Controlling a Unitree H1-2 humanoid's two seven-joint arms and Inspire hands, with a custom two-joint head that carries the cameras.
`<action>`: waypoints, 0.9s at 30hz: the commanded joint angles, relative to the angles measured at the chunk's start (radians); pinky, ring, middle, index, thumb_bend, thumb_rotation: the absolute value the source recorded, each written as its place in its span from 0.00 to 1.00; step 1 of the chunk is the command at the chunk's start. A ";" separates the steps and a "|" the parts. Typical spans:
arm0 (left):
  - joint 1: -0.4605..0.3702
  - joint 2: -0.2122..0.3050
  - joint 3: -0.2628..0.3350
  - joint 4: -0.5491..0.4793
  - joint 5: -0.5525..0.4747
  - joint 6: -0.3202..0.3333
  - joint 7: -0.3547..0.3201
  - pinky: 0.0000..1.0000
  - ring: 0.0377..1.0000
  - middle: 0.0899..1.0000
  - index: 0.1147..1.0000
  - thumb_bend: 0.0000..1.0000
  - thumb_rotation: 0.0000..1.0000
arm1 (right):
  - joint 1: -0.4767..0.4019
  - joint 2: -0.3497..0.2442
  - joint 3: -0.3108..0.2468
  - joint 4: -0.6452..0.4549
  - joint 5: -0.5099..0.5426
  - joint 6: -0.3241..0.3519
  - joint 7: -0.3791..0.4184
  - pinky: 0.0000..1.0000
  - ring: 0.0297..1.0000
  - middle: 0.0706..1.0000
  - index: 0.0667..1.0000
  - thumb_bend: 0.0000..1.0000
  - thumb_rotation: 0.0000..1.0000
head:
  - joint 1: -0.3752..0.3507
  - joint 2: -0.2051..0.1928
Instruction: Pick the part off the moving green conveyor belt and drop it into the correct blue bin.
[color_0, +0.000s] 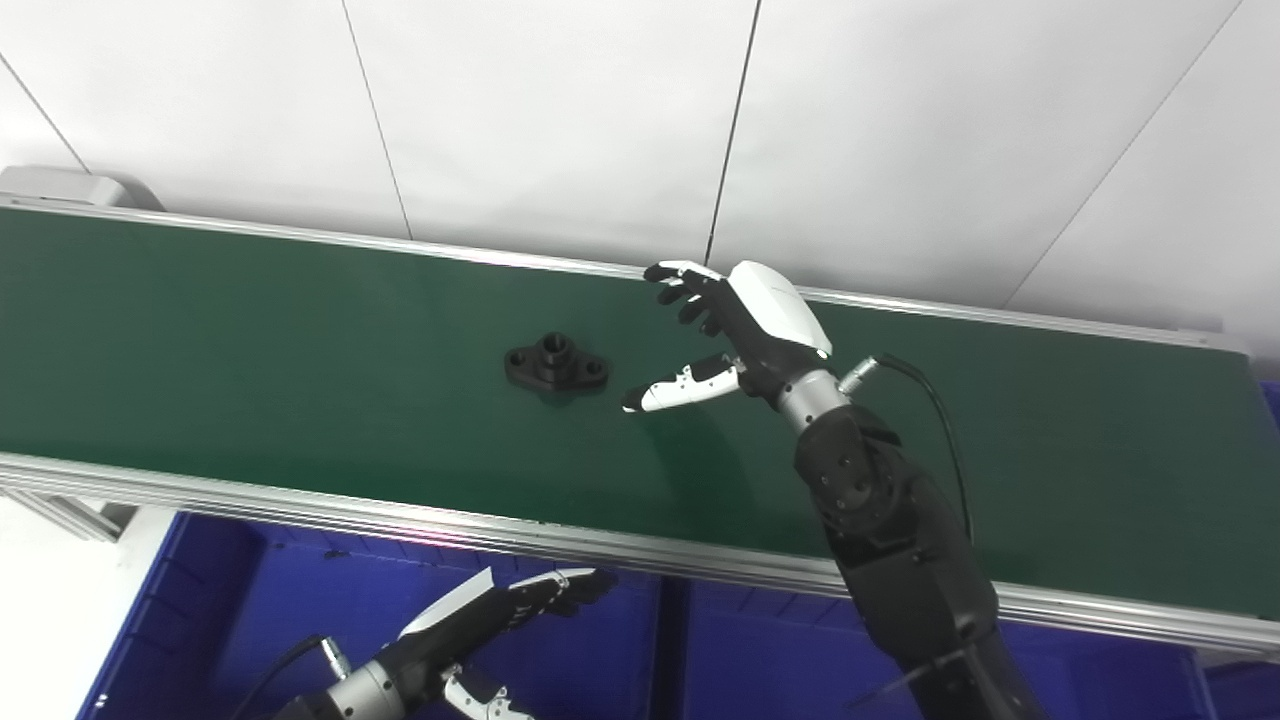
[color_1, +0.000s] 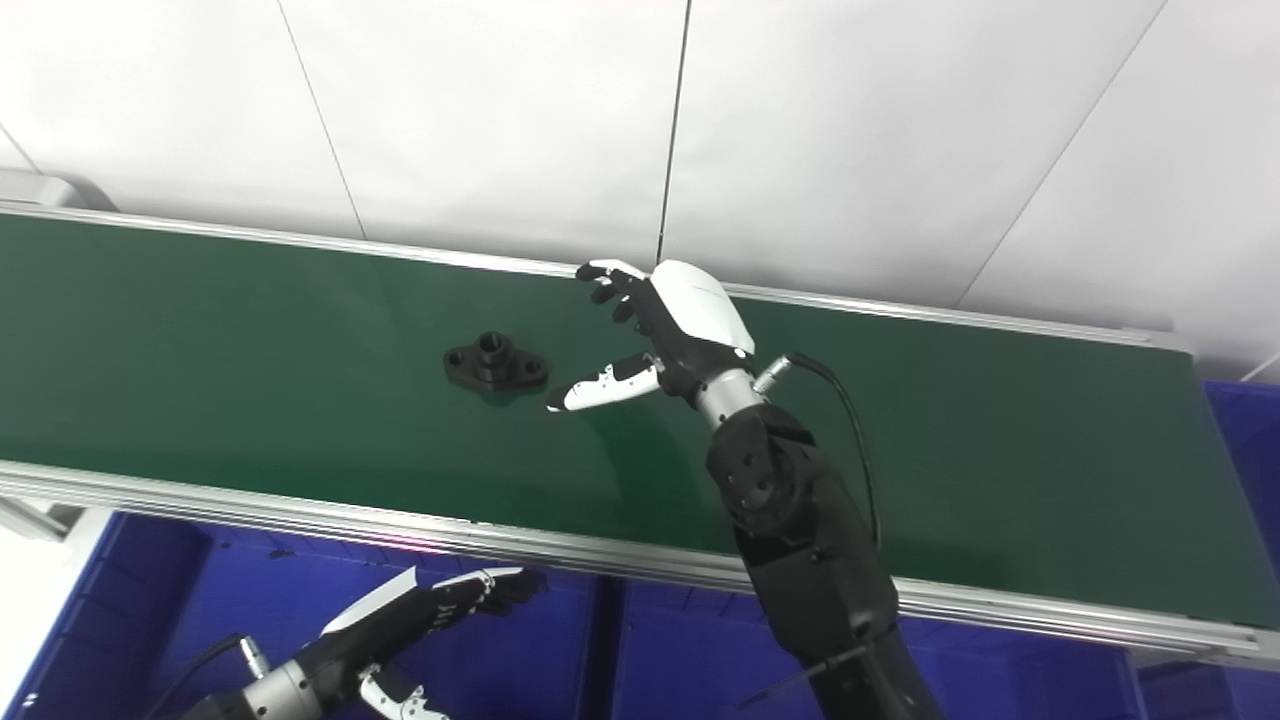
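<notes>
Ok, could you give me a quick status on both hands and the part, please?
Right hand open above belt, beside black part, not touching. Left hand open, low over blue bin. Nothing between hand and part.

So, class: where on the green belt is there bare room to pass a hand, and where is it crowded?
The belt is bare left of the black part and right of the right arm, up to the blue bin. It is crowded mid-belt, where the open right hand hovers beside the part. The left hand waits below, over the near bins.
</notes>
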 joint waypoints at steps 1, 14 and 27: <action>-0.002 0.006 -0.004 -0.026 -0.013 -0.022 -0.004 0.87 0.89 0.89 0.86 0.94 0.26 | -0.064 0.012 0.009 0.009 -0.005 -0.013 -0.013 0.62 0.72 0.78 0.82 0.86 0.37 | 0.001 0.003; 0.010 0.003 -0.027 -0.074 0.015 0.013 0.003 0.87 0.89 0.87 0.85 0.95 0.29 | -0.136 0.026 0.096 0.139 -0.024 -0.045 -0.044 0.70 0.78 0.81 0.82 0.88 0.36 | 0.018 0.029; 0.018 0.005 -0.035 -0.102 0.017 0.031 0.003 0.88 0.89 0.87 0.84 0.95 0.27 | -0.143 0.004 0.166 0.227 -0.037 -0.086 -0.056 0.68 0.72 0.73 0.81 0.87 0.36 | 0.033 0.051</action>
